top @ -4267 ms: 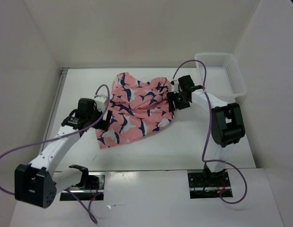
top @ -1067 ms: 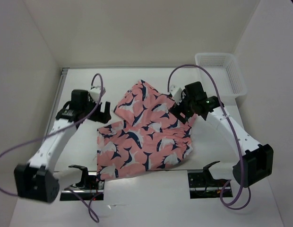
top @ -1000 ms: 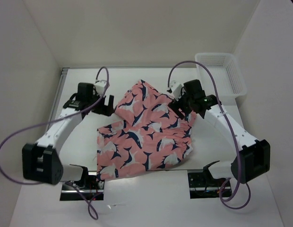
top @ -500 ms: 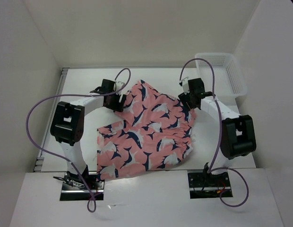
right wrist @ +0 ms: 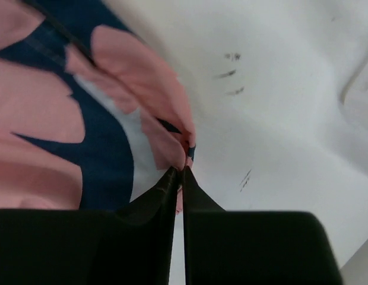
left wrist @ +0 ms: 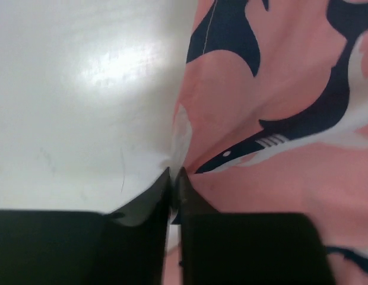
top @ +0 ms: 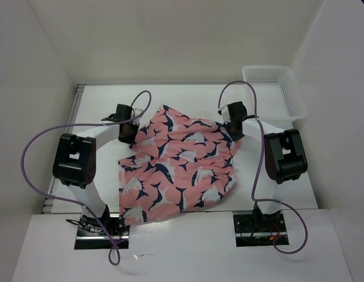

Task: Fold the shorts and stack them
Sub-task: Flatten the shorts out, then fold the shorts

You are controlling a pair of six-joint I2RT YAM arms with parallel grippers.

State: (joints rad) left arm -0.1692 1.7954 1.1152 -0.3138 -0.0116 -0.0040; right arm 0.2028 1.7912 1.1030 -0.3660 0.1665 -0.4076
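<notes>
Symmetrically, left end effector and right end effector reach forward, each pinching a shorts corner.

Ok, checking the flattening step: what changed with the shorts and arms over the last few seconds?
The shorts, bunched mid-table before, now lie spread toward the near edge. Both arms swung to the far corners: the left gripper and right gripper are shut on the fabric, and the far edge has flattened. The basket stayed at the far right.

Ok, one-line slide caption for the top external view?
Left hand and right hand pinch far corners of the shorts; basket sits far right.
</notes>
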